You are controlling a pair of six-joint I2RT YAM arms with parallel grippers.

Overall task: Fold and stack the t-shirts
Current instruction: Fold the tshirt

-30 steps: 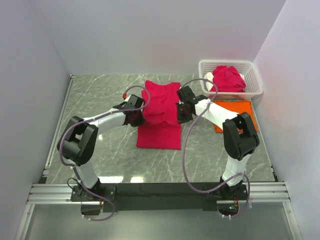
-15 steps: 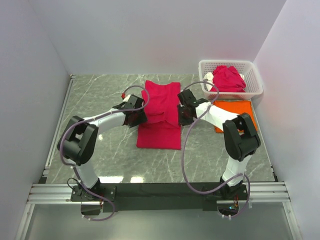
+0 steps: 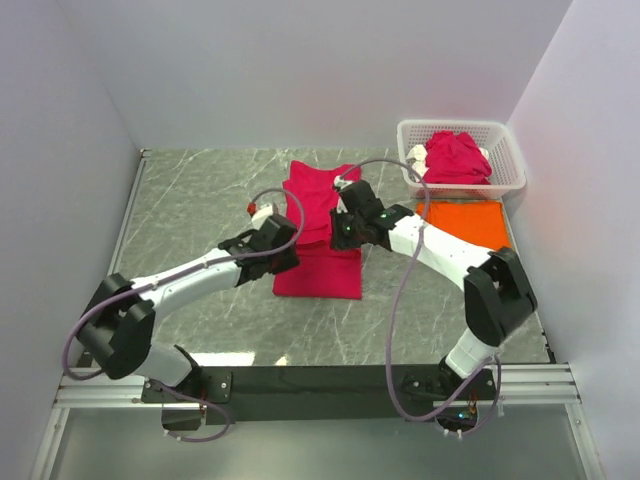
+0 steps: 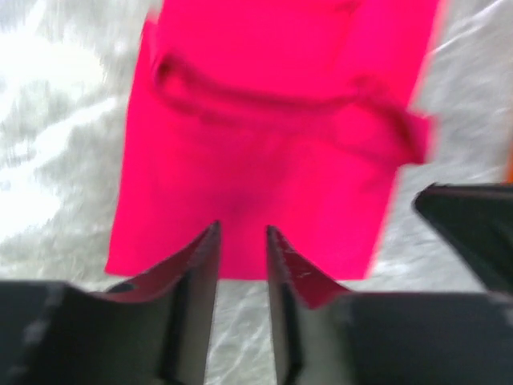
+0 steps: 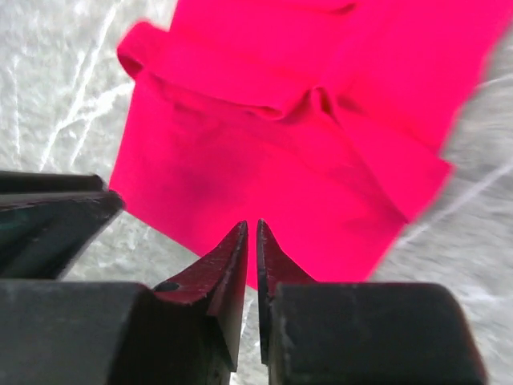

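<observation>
Blur smears the crimson t-shirt in the left wrist view, and its far end runs off the top edge in both wrist views. To its right, the right arm covers the orange t-shirt's near corner.

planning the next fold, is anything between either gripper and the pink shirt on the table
Nothing visible. Both wrist views show the pink shirt straight ahead of the jaws of the left gripper and right gripper. Each sees the other gripper only off to one side.
</observation>
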